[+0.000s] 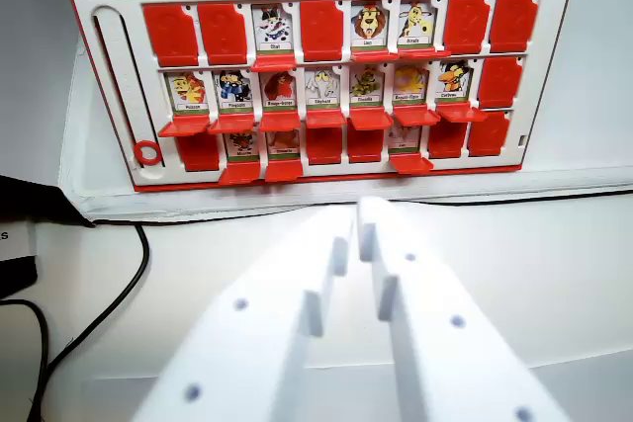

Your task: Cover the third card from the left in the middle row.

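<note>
Red-and-white plastic game board [326,76] stands upright on the white counter [554,274], three rows of little hinged flaps. Middle row: seven cards showing, flaps down. The third card from the left [280,88], some reddish animal, is uncovered. A black cable [119,289] curls below the board's left corner. The white gripper [354,234] hovers below the board, nearly closed, holding nothing.

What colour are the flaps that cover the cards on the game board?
Red. The flaps on the white-framed game board show best in the wrist view, the only one given.
</note>
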You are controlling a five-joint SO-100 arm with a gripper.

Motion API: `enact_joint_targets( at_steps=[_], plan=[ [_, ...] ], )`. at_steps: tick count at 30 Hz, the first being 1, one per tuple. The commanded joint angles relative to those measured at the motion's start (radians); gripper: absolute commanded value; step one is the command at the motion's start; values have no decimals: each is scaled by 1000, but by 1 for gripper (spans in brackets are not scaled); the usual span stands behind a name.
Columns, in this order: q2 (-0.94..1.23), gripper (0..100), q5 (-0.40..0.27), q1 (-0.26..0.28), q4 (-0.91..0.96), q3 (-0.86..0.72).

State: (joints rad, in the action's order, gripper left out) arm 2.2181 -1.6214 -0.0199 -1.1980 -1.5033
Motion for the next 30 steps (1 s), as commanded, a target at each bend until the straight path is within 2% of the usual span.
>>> enact_joint_targets(
  at_steps=[1, 21, 25, 30],
  plan=[
    [-21, 0, -44, 14, -11, 126],
    [-44, 0, -41, 23, -2, 135],
    [-55, 0, -32, 25, 63, 84],
    [-61, 0, -9, 48, 196, -52]
  ],
)
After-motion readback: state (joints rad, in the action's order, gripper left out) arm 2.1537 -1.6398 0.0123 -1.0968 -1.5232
